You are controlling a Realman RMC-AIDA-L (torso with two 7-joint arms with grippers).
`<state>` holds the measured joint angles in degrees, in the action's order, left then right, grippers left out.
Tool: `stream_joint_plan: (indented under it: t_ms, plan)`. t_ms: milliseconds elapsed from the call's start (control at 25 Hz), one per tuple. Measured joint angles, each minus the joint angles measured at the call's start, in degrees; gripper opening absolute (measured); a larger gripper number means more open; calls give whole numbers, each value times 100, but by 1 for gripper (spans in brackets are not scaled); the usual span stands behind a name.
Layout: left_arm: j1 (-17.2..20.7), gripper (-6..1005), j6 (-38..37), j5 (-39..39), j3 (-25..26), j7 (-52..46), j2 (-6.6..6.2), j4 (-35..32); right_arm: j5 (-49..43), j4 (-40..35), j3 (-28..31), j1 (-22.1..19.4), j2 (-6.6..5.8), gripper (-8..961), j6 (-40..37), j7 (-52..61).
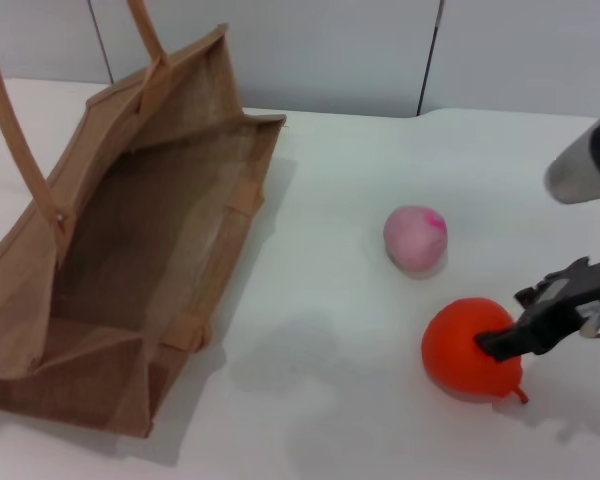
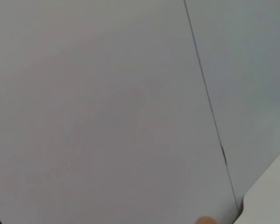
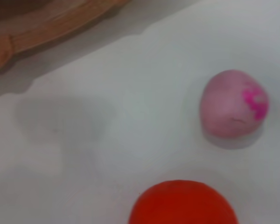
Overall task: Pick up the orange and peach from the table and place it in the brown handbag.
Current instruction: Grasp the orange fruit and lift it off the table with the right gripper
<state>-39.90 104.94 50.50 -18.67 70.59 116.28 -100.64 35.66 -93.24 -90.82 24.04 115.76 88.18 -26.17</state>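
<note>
The orange rests on the white table at the front right; its top also shows in the right wrist view. My right gripper comes in from the right and hovers above the orange's right side. The pale pink peach with its magenta blotch sits just behind the orange, apart from it, and also shows in the right wrist view. The brown handbag stands open on the left, with nothing visible inside. My left gripper is out of view.
The bag's long handles arch up at the far left. Bare tabletop lies between the bag and the two fruits. A grey panelled wall stands behind the table; the left wrist view shows mostly this wall.
</note>
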Motion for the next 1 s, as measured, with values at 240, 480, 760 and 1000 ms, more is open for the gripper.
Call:
stream_joint_plan:
  t_ms: [240, 480, 760, 1000]
  plan:
    - [-11, 106, -18, -5, -5, -1, 2, 0, 80, 506, -53, 235, -1, 753, -94, 10]
    - [-18, 106, -18, -6, -6, 2, 9, 0, 82, 884, -3, 430, -1, 738, -181, 13]
    - [-27, 105, -17, -14, -18, 13, 5, 0, 72, 1227, 19, 688, -5, 720, -277, 56]
    - [-16, 105, -38, -18, -168, 11, 0, 0, 35, 1521, 29, 820, -26, 705, -397, 67]
